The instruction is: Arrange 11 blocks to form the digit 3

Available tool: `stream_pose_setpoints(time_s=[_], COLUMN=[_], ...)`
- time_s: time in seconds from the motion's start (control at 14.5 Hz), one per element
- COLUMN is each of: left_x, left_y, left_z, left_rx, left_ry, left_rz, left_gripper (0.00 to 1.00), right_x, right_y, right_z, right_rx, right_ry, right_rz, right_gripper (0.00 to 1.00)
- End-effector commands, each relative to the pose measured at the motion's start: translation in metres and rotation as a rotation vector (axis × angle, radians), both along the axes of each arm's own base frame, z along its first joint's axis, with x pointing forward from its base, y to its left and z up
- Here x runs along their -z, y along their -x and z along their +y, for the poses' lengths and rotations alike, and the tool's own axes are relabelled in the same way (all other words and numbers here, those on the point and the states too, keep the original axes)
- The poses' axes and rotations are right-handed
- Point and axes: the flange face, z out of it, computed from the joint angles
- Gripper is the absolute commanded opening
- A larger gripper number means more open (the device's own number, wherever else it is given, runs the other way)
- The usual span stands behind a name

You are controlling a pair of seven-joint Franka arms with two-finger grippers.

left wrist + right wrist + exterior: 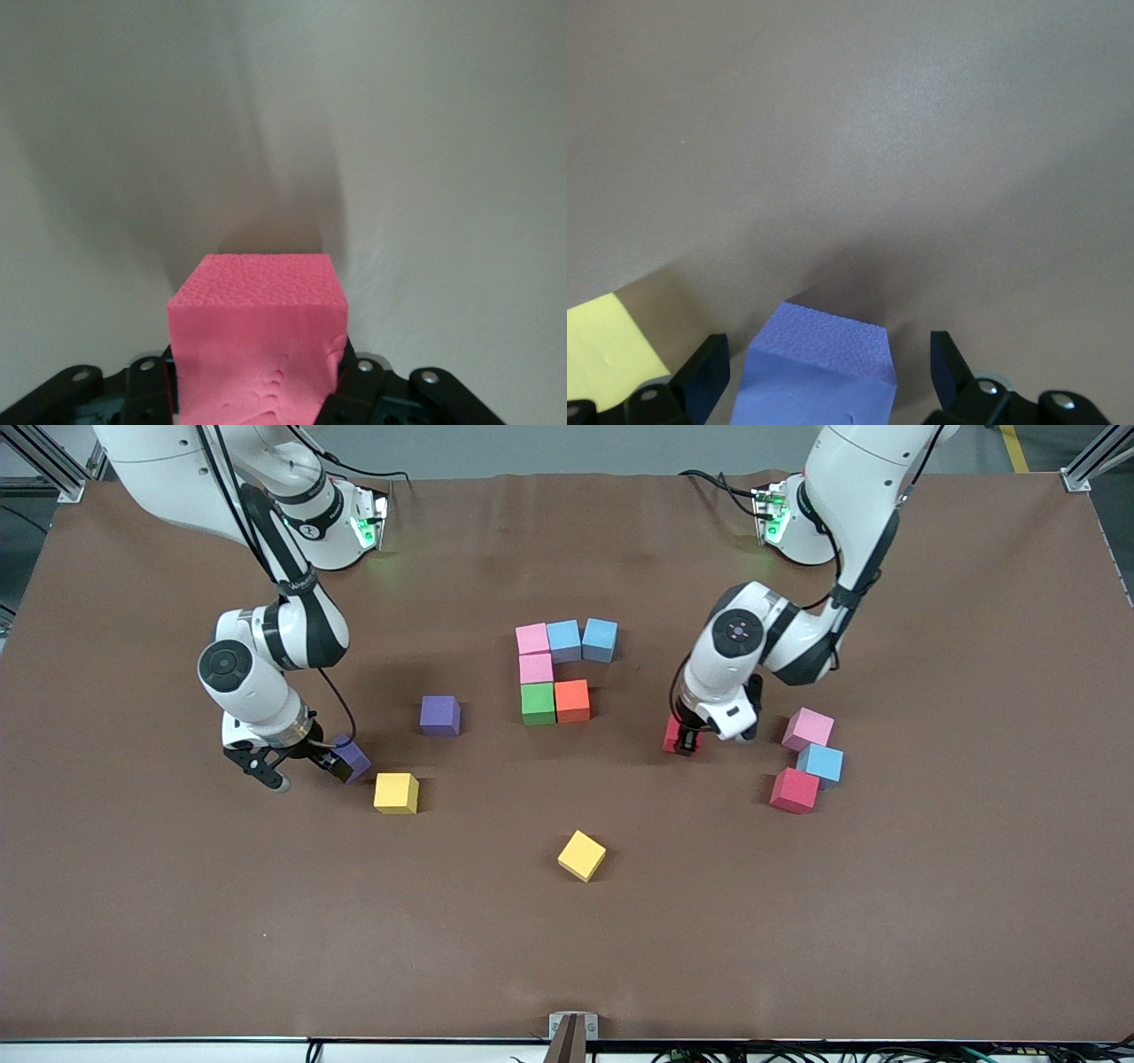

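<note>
The started digit 3 sits mid-table: pink (pixel 532 638), light blue (pixel 563 640) and light blue (pixel 600 639) blocks in a row, with pink (pixel 536 668), green (pixel 538 702) and orange (pixel 572 701) nearer the camera. My left gripper (pixel 680 740) (pixel 257 394) is shut on a red block (pixel 673 735) (pixel 257 336), low at the table toward the left arm's end. My right gripper (pixel 306 766) (pixel 824 372) stands open, with a purple block (pixel 353 759) (pixel 819 372) between its fingers and not pinched.
A second purple block (pixel 440 715) lies beside the figure. Pink (pixel 807 729), light blue (pixel 821 763) and red (pixel 794 790) blocks cluster near the left gripper. Two yellow cubes (pixel 396 793) (pixel 582 856) lie nearer the camera; one (pixel 602 345) shows beside the right gripper.
</note>
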Motion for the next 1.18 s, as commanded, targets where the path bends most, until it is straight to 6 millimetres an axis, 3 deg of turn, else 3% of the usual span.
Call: stream_pose_setpoints(time_s=[0.0,0.14,0.35,0.76,0.9,1.11], left_x=[-0.015,-0.015,-0.01,0.011,0.01,0.014], left_y=[-0.001,-0.002,0.0,0.012,0.018,0.035], left_z=[-0.017,-0.035,-0.064,-0.102,-0.111,-0.122], left_rx=[-0.155,-0.226,-0.253,-0.276,-0.284,-0.271], left_ry=[-0.006,-0.012,-0.01,-0.029,-0.026,-0.034], left_rz=[0.007,0.022,0.032,0.066,0.064,0.07], left_gripper=[0.44,0.44,0.44,0.44,0.44,0.44], right_x=[0.001,0.001,0.002,0.007,0.006,0.005], right_y=[0.004,0.004,0.005,0.008,0.008,0.007], right_z=[0.001,0.001,0.006,0.016,0.016,0.017], right_rx=[0.018,0.017,0.02,0.025,0.025,0.008], right_ry=[-0.008,-0.008,-0.008,-0.008,-0.008,-0.007], right_rz=[-0.005,-0.002,0.0,0.007,0.006,0.003], right_gripper=[0.9,0.82,0.81,0.82,0.66,0.3])
